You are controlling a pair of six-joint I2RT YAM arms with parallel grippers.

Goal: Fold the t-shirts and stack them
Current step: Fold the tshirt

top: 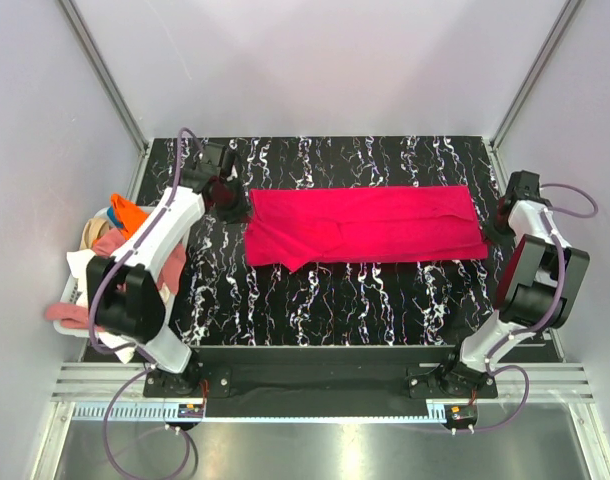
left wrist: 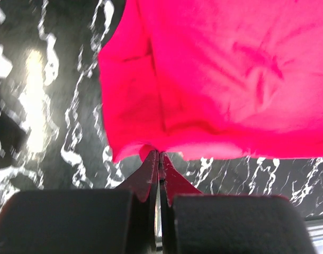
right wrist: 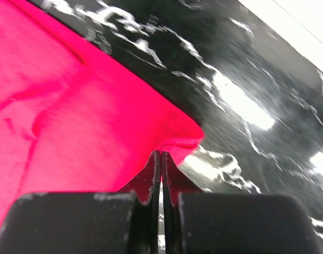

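A bright pinkish-red t-shirt (top: pixel 365 225) lies as a long folded band across the back of the black marbled table (top: pixel 325 300). My left gripper (top: pixel 235 210) is shut on the band's left end. In the left wrist view the fingertips (left wrist: pixel 159 154) pinch the cloth edge (left wrist: pixel 220 79) tightly. My right gripper (top: pixel 495 228) is shut on the right end, and in the right wrist view its jaws (right wrist: pixel 161 153) meet on a corner of the cloth (right wrist: pixel 71 121). Other t-shirts are heaped off the table's left side: orange (top: pixel 128 212), beige (top: pixel 93 235) and dusty pink (top: pixel 70 315).
The heap of garments sits in a white bin (top: pixel 73 290) against the left wall. Grey walls enclose the table on the left, back and right. The arm bases stand on a rail (top: pixel 325 380) at the near edge.
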